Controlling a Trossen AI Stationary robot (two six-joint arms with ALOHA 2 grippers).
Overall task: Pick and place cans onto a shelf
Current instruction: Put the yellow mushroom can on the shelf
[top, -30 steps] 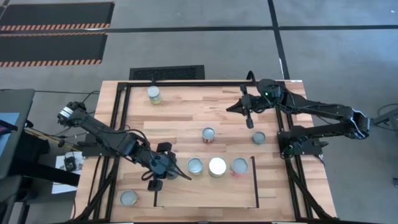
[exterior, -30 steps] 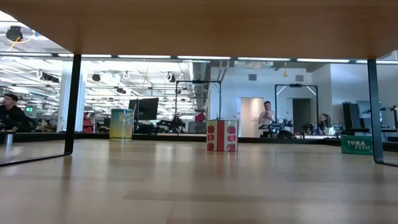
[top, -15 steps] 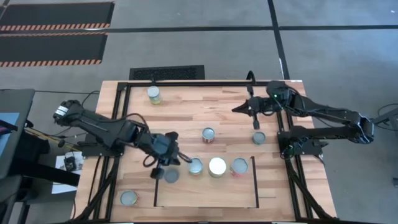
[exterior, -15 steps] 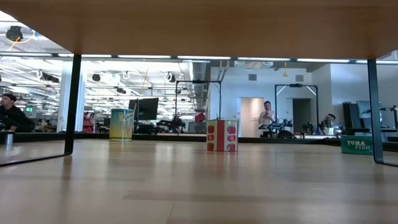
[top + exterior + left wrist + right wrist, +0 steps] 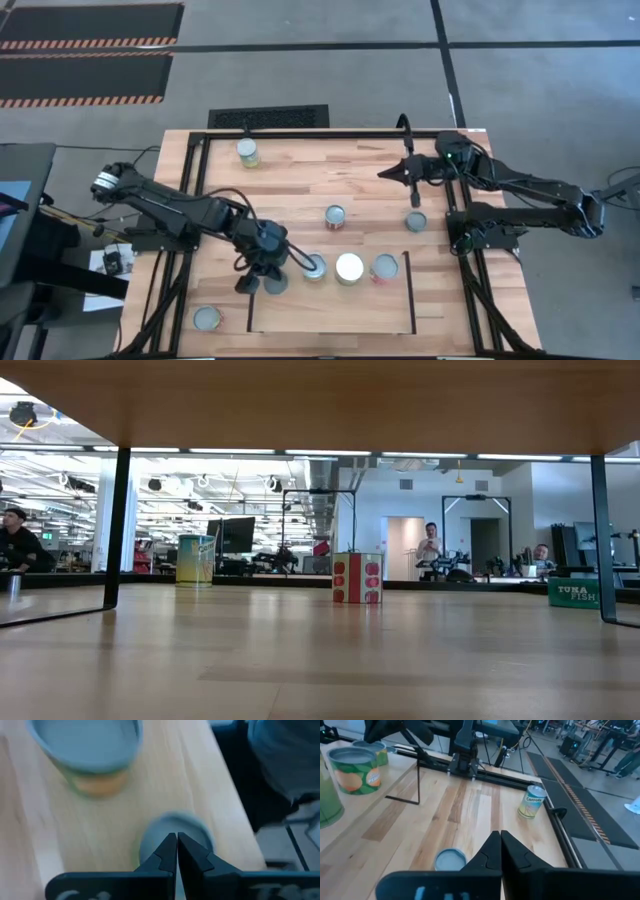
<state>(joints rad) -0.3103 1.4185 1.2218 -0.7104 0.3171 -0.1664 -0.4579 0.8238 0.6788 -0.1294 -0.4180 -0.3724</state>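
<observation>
cans: eight, one of them white-topped
shelf: one
arms: two
people in the room beyond: three

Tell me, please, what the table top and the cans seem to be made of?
The table top looks like pale wood, built from joined strips with a smooth finish: grain and plank seams show. The cans look like metal, with dull silver-grey lids and printed paper or painted labels; which of the two is unclear.

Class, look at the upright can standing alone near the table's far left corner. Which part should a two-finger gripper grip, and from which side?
Grip the can across its round side wall, probably coming straight down from above. It stands upright and apart from the other cans, so both fingers have room beside it.
</observation>
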